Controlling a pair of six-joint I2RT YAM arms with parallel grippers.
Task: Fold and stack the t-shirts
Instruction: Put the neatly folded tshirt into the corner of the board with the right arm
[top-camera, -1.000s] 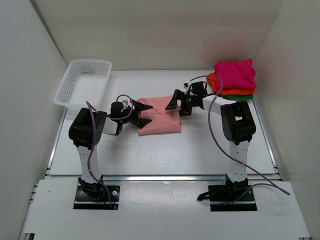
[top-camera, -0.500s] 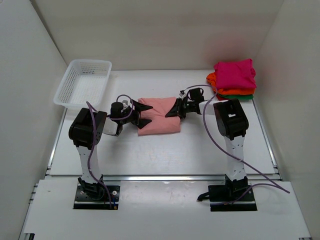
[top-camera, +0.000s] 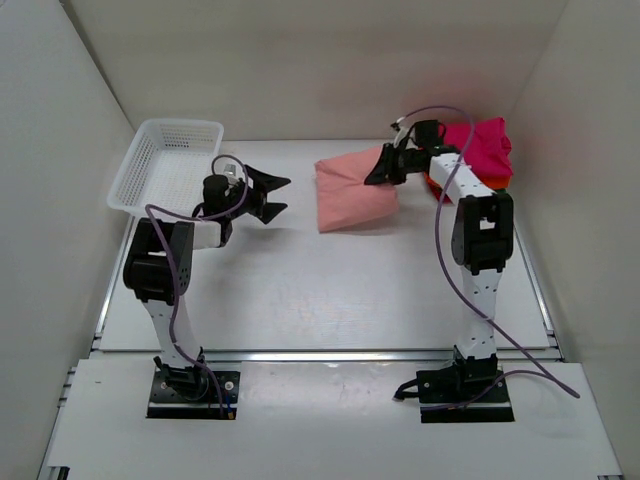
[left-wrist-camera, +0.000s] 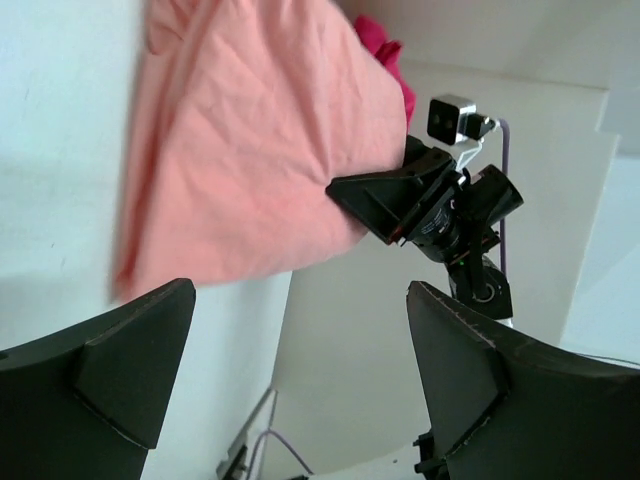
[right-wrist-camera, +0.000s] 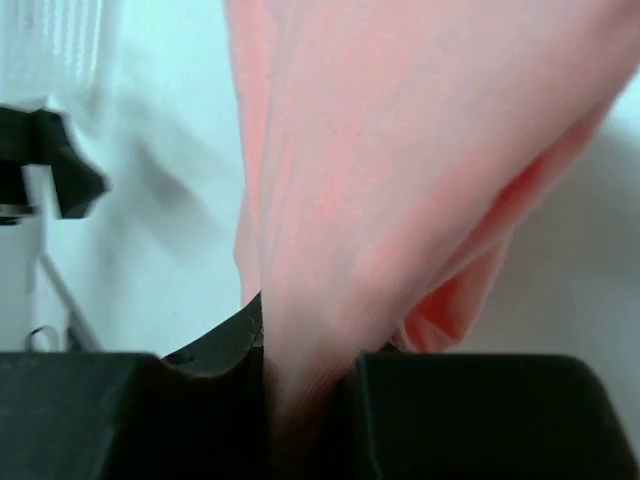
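The folded salmon-pink t-shirt (top-camera: 352, 194) hangs lifted over the back middle of the table, pinched at its right edge by my right gripper (top-camera: 384, 166), which is shut on it. In the right wrist view the pink cloth (right-wrist-camera: 400, 150) runs down between the black fingers (right-wrist-camera: 205, 375) of the right gripper (right-wrist-camera: 305, 400). A stack of t-shirts with a magenta one (top-camera: 484, 146) on top sits at the back right, partly behind the right arm. My left gripper (top-camera: 272, 196) is open and empty, left of the pink t-shirt (left-wrist-camera: 260, 150) and apart from it.
A white mesh basket (top-camera: 152, 178) stands at the back left, close behind the left arm. White walls enclose the table on three sides. The right arm's purple cable (top-camera: 440, 230) loops above the table's right half.
My right gripper shut on the pink t-shirt's right edge and lifted it toward the back right. My left gripper, still open, moved up and toward the back of the table.
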